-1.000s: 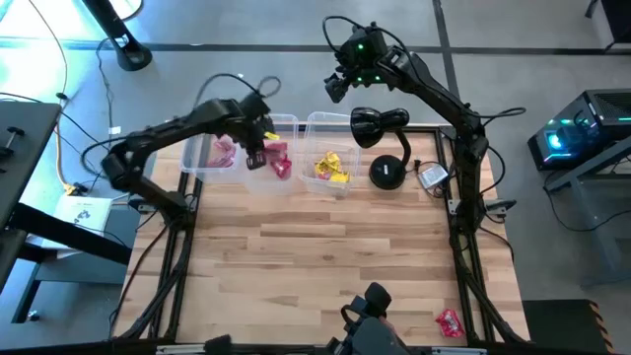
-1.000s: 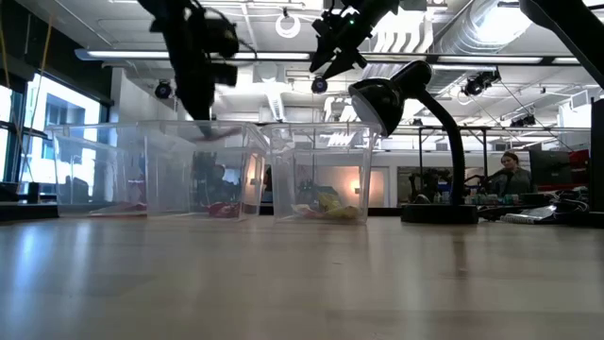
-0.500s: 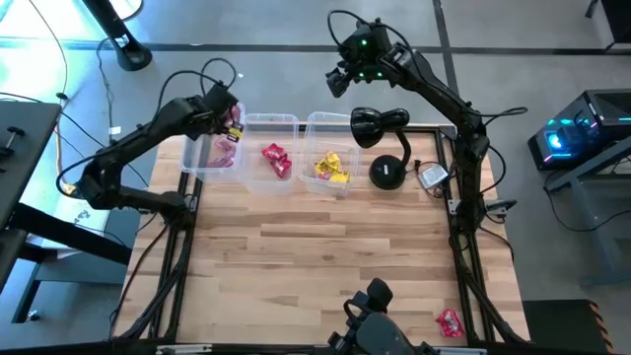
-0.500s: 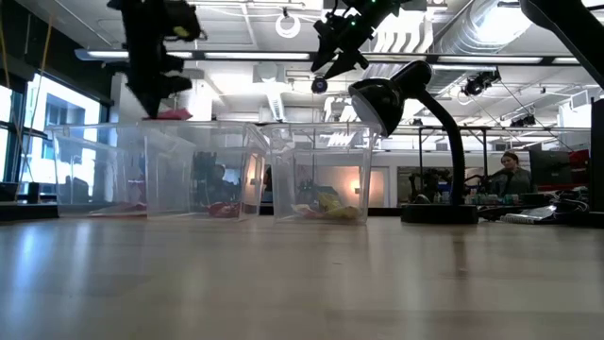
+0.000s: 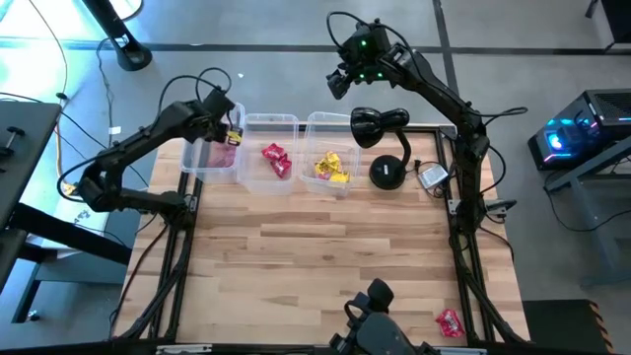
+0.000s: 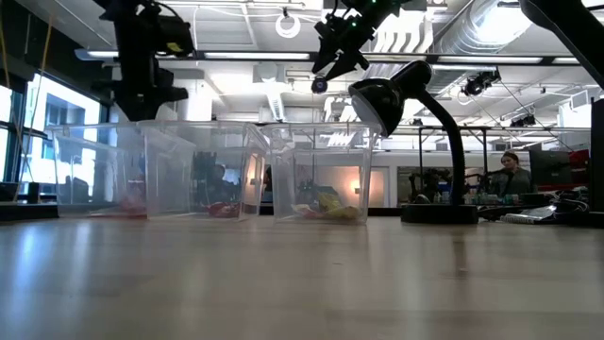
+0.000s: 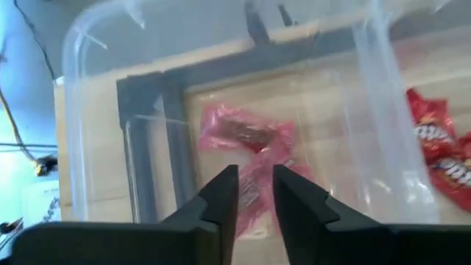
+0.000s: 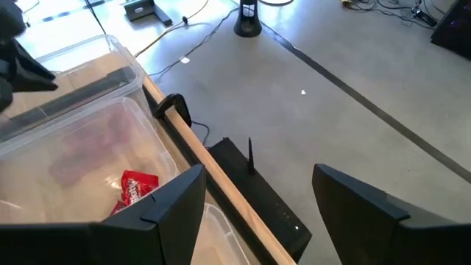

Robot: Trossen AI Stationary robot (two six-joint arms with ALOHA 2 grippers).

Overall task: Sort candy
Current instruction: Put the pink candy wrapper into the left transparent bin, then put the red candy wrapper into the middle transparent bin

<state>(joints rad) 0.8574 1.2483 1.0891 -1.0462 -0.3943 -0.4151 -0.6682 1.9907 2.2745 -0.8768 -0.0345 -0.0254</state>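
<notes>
Three clear tubs stand in a row at the table's far edge. The left tub holds pink candy, the middle tub red candy, and the right tub yellow candy. My left gripper hangs over the left tub, pointing steeply down. Its fingers stand a little apart with nothing between them. My right gripper is partly open and hovers high behind the right tub, beyond the table's far edge. One red candy lies alone at the table's near right corner.
A black desk lamp stands right of the tubs, its head leaning over the right tub. A small grey device lies beside the lamp's base. Bare wood stretches from the tubs to the near edge.
My left gripper has carried a pink candy from above the middle tub toward the table's left, to above the left tub, rolling its wrist on the way. It has let go; the candy no longer hangs at its fingertips and pink candy lies in the left tub.
</notes>
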